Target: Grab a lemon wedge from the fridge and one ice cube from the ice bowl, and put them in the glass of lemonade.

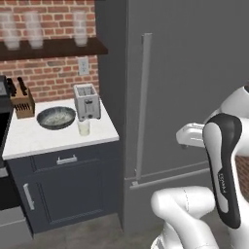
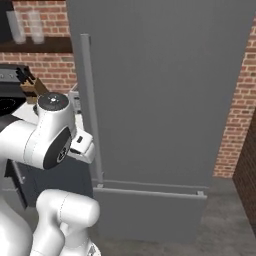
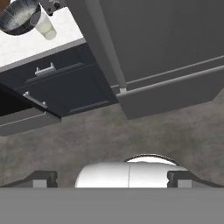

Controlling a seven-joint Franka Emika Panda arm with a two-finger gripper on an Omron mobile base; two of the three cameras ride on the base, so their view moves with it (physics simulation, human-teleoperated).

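Left base view: the fridge (image 1: 185, 73) is shut, its handle (image 1: 142, 107) untouched; bowl (image 1: 56, 117) and glass (image 1: 83, 127) crowd the surface (image 1: 29, 136) edge — a wide swing could topple them.

Hand view: the hand (image 3: 112, 179) gapes open, empty, aimed floorward — it may miss the handle.

Fridge (image 1: 194, 73) door was closed, so its inside was hidden. Fridge top and right side ran off the left base view. Ice bowl (image 3: 19, 15) was cut by the hand view's top edge. Knife block (image 2: 31, 86) was half behind the arm. Tall glasses (image 1: 34, 29) on the shelf were blurred.
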